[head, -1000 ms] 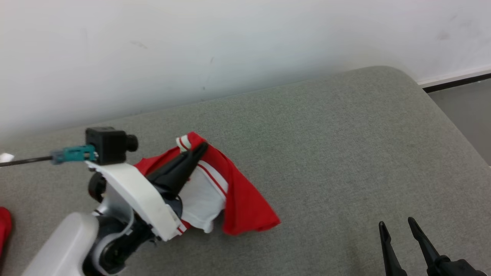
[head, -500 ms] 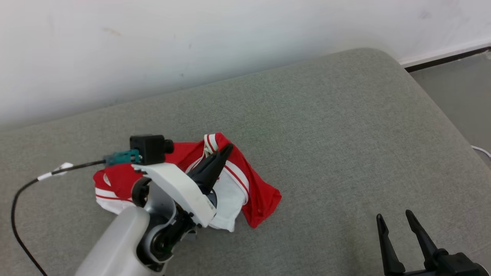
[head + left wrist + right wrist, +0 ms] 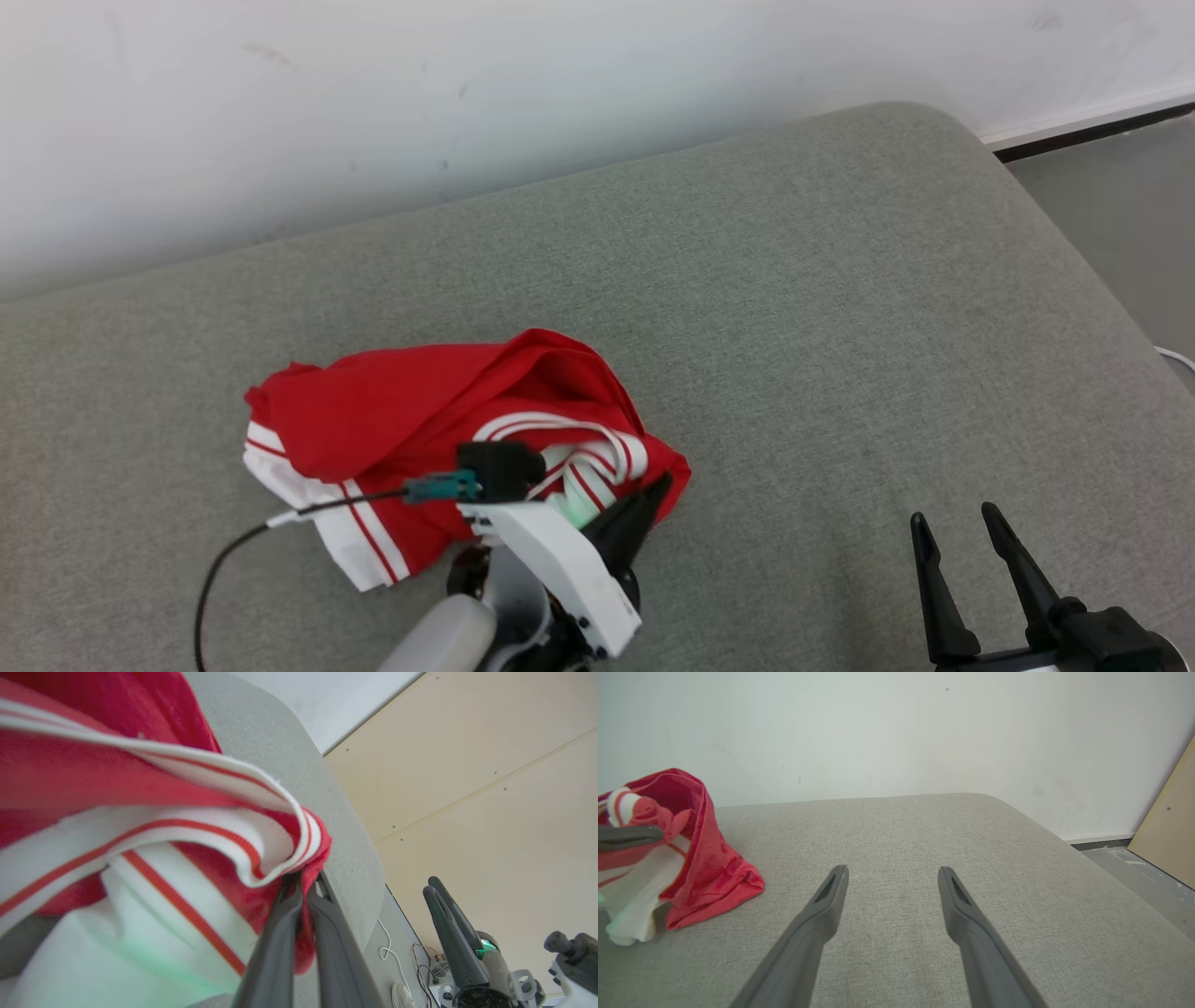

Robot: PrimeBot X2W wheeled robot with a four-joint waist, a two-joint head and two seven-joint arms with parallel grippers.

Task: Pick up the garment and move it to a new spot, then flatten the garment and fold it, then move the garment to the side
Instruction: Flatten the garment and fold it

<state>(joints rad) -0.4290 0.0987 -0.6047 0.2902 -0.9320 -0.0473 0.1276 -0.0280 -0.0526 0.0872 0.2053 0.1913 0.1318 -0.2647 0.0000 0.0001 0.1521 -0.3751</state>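
Observation:
The garment [image 3: 411,420] is red with white, red-striped trim and lies bunched on the grey cushion [image 3: 794,308], left of centre. My left gripper [image 3: 661,483] is shut on the garment's right edge, pinching red cloth and striped trim [image 3: 280,844] between its fingers [image 3: 280,933]. From the right wrist view, the garment [image 3: 705,868] hangs at the far left with a left finger [image 3: 626,836] gripping it. My right gripper [image 3: 952,525] stands open near the lower right, well clear of the cloth, fingers [image 3: 831,896] apart over bare cushion.
A white wall [image 3: 467,93] runs behind the cushion. The cushion's rounded right end drops to a grey floor [image 3: 1130,205]. A black cable [image 3: 243,551] trails from my left wrist across the cushion. Beige boards [image 3: 467,788] lean at the right.
My left gripper has pulled the garment toward me and to the right, dragging it lower on the cushion. The cloth has spread out more on its left side. The head camera shifted too.

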